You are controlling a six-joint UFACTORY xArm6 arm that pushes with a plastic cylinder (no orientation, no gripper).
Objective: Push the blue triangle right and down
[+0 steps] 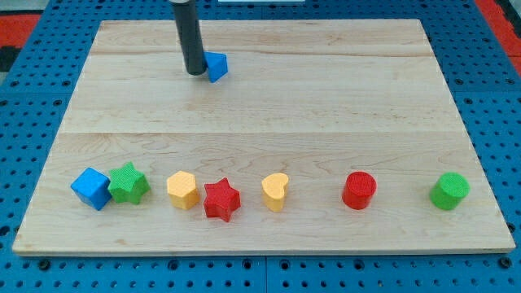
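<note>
The blue triangle [216, 67] lies near the view's top, left of the middle of the wooden board [326, 98]. My tip [195, 73] is the lower end of the dark rod that comes down from the view's top edge. It stands right against the triangle's left side, touching or nearly touching it.
A row of blocks lies along the view's bottom: a blue cube [90, 188], a green star [128, 183], a yellow hexagon [182, 190], a red star [221, 199], a yellow heart [275, 191], a red cylinder [359, 190] and a green cylinder [449, 190].
</note>
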